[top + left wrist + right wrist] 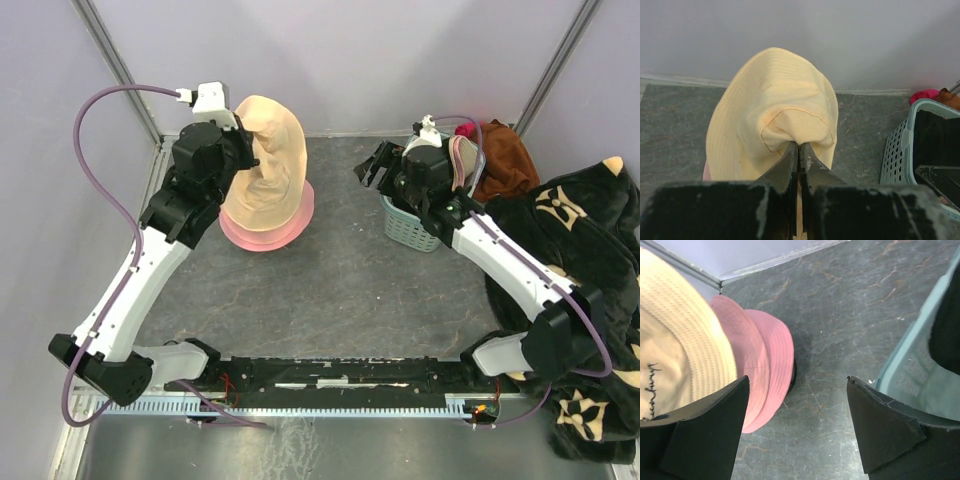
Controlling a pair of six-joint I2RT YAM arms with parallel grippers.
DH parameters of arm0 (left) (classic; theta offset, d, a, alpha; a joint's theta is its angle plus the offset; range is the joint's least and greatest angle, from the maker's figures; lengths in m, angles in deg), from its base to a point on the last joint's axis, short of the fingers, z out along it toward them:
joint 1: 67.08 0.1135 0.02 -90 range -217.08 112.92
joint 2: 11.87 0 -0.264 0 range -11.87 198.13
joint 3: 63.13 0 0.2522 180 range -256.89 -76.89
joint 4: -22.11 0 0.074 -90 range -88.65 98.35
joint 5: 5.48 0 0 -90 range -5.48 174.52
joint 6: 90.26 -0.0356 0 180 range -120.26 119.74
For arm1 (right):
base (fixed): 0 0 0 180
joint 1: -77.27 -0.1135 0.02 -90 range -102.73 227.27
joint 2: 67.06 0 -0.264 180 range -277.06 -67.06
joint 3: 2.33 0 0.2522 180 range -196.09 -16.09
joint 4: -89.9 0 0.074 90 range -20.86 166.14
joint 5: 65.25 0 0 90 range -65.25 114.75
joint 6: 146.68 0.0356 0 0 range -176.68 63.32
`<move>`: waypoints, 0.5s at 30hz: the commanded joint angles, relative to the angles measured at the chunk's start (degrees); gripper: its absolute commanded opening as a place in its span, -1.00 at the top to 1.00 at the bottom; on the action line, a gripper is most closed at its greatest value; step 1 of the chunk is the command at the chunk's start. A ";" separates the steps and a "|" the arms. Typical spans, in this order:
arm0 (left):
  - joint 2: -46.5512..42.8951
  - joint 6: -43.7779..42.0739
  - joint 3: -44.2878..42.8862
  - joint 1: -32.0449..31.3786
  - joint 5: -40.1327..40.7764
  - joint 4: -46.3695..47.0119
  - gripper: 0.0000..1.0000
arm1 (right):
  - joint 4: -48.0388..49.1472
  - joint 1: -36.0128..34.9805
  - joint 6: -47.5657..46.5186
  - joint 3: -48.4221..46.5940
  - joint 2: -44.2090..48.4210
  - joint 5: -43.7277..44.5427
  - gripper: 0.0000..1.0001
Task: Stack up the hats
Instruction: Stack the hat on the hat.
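White shells, black joints and purple cables point(80, 128) make up both arms point(150, 265); the left claw point(799, 150) and right claw point(797, 382) are black.

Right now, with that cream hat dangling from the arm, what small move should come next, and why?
Probably lower the left gripper a little and open it: it is shut on the beige hat, which hangs over the pink hat on the table, so releasing should stack them.

Bright, even light; soft shadows
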 commanded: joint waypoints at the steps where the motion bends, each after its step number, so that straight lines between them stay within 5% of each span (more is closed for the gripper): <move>1: 0.37 5.33 1.37 4.25 -7.46 2.46 0.95 | 8.45 -0.93 -0.69 -2.66 -2.23 -3.85 -0.73; 15: 2.21 7.74 5.37 13.53 -16.43 2.84 0.94 | 26.33 -1.26 4.81 -6.95 -15.15 -17.13 -0.79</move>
